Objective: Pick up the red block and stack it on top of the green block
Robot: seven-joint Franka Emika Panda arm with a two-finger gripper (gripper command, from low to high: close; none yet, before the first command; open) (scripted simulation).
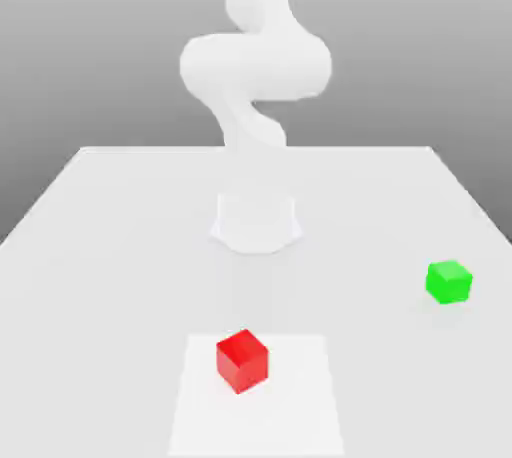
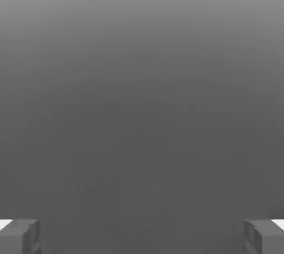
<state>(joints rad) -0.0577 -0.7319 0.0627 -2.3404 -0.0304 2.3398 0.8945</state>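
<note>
Worktop [image 1: 110, 246] is plain white, matte, with a slightly brighter square patch [image 1: 300, 406] at its near edge, roughly mid-width. Backdrop is a flat grey gradient, lighter toward the top; no walls or other room detail to make out.

Near edge: the red block [image 1: 242, 360] sits on that bright patch, toward the patch's far side and a bit to the exterior view's left of its centre. Small bright red cube, plain matte faces, turned so one vertical edge faces the camera. Nothing touching it.

Mid-depth, close to the worktop's edge on the exterior view's right: the green block [image 1: 448, 282]. Same size and finish, bright green, also turned a little. Well apart from the red one, resting flat on bare worktop.

Farther back, mid-width: the arm base [image 1: 256, 221] stands on the worktop, the white arm [image 1: 255, 66] curling up above it.

In the hand view the gripper [image 2: 142, 237] has its fingers [image 2: 19, 236] spread wide, one at each lower corner, plain grey between them, gripping nothing.
</note>
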